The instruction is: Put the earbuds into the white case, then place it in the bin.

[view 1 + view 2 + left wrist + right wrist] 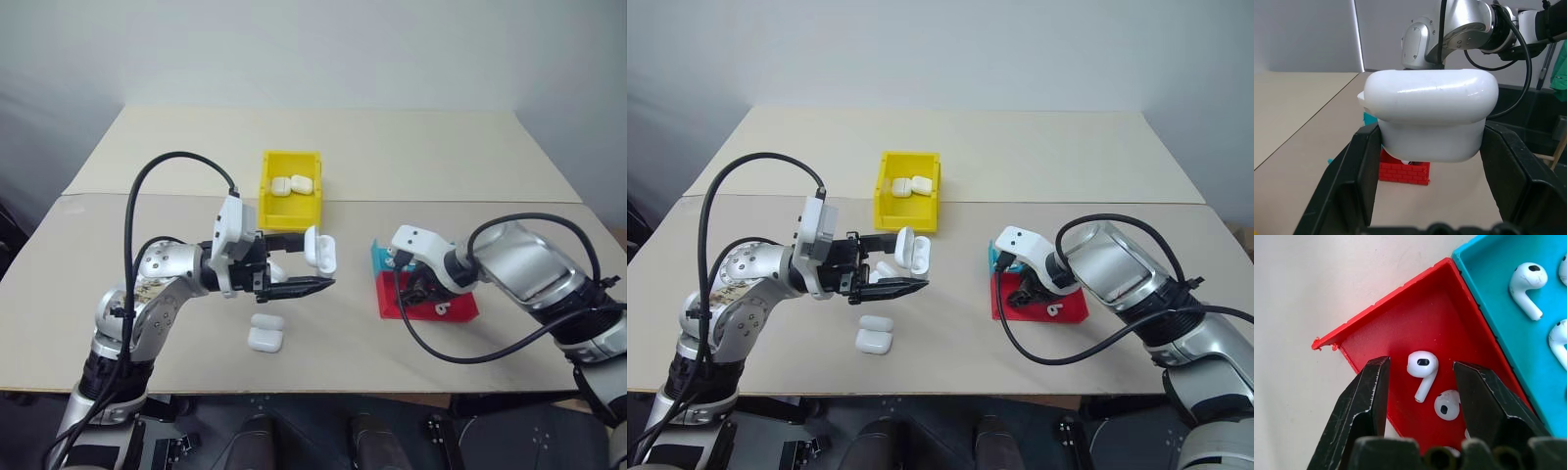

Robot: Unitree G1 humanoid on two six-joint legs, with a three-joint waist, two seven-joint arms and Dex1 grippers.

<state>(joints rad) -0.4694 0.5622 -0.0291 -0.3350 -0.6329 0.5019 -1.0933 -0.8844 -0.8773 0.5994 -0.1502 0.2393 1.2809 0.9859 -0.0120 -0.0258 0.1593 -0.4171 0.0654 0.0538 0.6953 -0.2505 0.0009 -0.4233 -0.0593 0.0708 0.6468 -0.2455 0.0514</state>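
Holding white case (320, 251) w/ lid flipped open, left gripper (312, 285) clamped on it | right gripper (1421, 377) fingers apart astride earbud (1422, 370) in red tray (1386, 338) | bin (290, 208) beyond left gripper.

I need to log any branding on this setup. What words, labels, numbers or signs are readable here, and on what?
None can be read.
The white case in the left gripper: plain, unmarked.
The bin, red tray, teal tray and earbuds: no lettering visible.
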